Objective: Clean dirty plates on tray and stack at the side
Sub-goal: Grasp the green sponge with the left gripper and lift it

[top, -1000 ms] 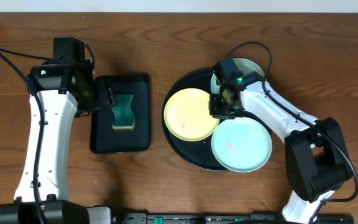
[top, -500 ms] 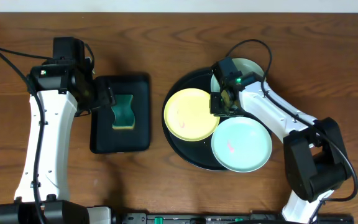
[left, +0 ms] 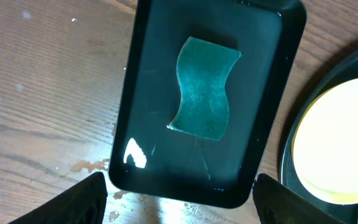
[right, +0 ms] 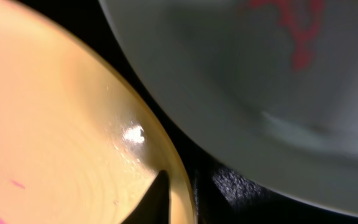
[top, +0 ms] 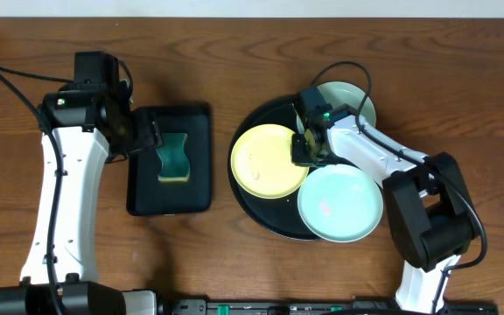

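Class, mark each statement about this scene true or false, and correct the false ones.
1. The sponge lies in the rectangular tray. True.
2. All three plates are yellow. False: there is one yellow plate and two pale green plates.
3. A gripper is squeezing the sponge. False: the left gripper hangs open above it.
4. The right gripper is at the yellow plate's rim. True.
5. The plates are stacked in one pile. False: they lie spread over the round tray.
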{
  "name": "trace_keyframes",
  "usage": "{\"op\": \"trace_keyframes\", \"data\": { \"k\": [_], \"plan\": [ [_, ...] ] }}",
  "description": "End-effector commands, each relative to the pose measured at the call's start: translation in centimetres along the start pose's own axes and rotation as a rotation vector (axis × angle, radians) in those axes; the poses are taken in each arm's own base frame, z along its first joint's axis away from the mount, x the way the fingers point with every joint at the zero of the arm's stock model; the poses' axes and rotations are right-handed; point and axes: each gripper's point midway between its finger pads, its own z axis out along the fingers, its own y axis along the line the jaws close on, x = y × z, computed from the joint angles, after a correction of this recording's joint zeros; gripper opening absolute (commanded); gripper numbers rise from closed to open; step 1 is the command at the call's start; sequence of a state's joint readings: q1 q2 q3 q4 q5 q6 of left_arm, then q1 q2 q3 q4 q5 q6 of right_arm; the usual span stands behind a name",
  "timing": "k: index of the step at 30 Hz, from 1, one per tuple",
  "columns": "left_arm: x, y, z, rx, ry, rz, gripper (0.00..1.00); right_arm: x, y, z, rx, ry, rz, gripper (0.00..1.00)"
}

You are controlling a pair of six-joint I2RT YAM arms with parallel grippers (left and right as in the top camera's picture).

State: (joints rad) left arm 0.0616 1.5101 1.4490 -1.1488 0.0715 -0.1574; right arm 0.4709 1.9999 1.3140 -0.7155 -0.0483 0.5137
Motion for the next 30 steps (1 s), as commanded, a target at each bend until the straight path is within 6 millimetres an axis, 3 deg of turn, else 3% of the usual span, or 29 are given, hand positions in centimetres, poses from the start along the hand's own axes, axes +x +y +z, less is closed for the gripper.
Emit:
{"op": "trace_keyframes", "data": {
  "k": [1,3,10,15,18,22,30],
  "plan": [
    [-0.5,0.1,0.1,-0.01,-0.014,-0.004,0.76,-0.3,0.4,0.8,0.01,-0.008,-0.006,0.09],
    [-0.3,0.1,0.7,-0.011,-0.008,-0.004,0.76,-0.3,0.4,1.0,0.011,-0.005,-0.005,0.01],
    [0.3,0.3,3.4,-0.021,0.037,-0.004,0.76,-0.1,0.3,1.4,0.017,0.005,-0.005,0.01],
    [0.6,0.4,6.9,-0.034,0.106,-0.006,0.75,0.0,0.4,1.4,0.017,0.007,-0.01,0.01],
    [0.7,-0.2,9.0,-0.006,0.155,0.001,0.67,0.0,0.4,1.4,0.017,0.007,-0.01,0.01],
    [1.0,-2.5,11.2,0.126,0.209,0.07,0.63,0.0,0.4,1.4,0.017,0.007,-0.01,0.01],
    [1.4,-2.3,14.9,0.115,0.27,0.071,0.55,0.0,0.4,1.4,0.017,0.006,-0.01,0.01]
  ]
}}
